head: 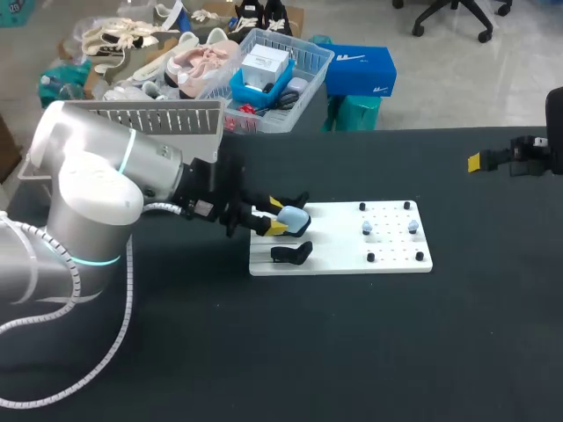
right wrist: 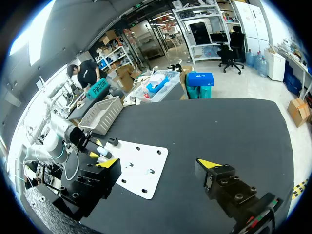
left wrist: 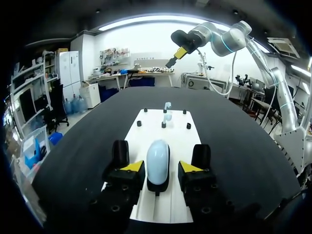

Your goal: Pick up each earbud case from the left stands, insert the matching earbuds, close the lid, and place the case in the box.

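left hand point(left wrist: 161, 166) sits around the pale blue earbud case point(left wrist: 158, 161), fingers spread either side, not pinching it. the case is on its black stand point(left wrist: 157, 188) at the left end of the white board point(head: 352, 262) on the bench point(head: 352, 352). right hand point(right wrist: 158, 165) hangs wide apart over the bench's right side, well away from the board.

One earbud case point(head: 295, 217), two earbuds point(head: 368, 228), two empty black stands point(head: 290, 254), one white board point(head: 339, 239).
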Tool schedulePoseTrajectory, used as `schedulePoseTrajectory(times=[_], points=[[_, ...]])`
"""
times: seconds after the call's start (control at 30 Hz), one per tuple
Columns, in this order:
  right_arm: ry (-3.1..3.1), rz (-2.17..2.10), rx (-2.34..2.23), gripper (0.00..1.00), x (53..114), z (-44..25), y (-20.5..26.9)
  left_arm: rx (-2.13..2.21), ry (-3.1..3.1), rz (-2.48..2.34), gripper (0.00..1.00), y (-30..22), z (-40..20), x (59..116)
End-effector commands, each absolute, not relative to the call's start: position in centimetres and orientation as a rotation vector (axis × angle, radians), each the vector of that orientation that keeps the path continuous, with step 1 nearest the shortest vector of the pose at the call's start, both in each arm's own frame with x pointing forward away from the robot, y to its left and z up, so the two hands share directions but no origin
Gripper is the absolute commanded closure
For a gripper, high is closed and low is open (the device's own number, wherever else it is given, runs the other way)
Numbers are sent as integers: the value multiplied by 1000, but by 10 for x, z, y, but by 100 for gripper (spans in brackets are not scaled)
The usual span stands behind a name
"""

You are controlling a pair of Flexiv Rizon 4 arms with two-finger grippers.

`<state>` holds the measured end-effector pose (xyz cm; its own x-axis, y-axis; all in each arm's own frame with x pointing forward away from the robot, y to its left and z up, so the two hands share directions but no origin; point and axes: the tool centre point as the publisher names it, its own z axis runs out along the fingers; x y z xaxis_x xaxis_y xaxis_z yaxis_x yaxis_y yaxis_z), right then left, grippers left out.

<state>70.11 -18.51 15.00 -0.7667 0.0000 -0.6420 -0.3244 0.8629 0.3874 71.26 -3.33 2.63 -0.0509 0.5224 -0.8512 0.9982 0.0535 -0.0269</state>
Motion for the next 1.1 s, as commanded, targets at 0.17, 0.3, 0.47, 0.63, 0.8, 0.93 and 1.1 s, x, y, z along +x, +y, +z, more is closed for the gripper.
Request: schedulePoseTrajectory(times=[0.17, 0.3, 0.47, 0.63, 0.8, 0.93, 1.1], points=[[2372, 647, -236, 0, 701, 149, -186, 1543, 1664, -892, 55, -37, 22, 715], [2372, 647, -236, 0, 701, 149, -186, 1542, 1673, -889, 56, -37, 19, 717], [2372, 647, -236, 0, 701, 149, -186, 1537, 1678, -889, 55, -38, 20, 718], [2372, 647, -236, 0, 701, 149, -186, 1532, 1679, -895, 56, -39, 22, 717], [2372, 647, -236, 0, 701, 149, -186, 1537, 1684, -896, 60, -39, 19, 716], [2372, 647, -236, 0, 701, 149, -186, 1535, 1688, -895, 59, -39, 18, 716], [2372, 647, -236, 0, 701, 149, -186, 1530, 1687, -896, 60, -41, 19, 717]])
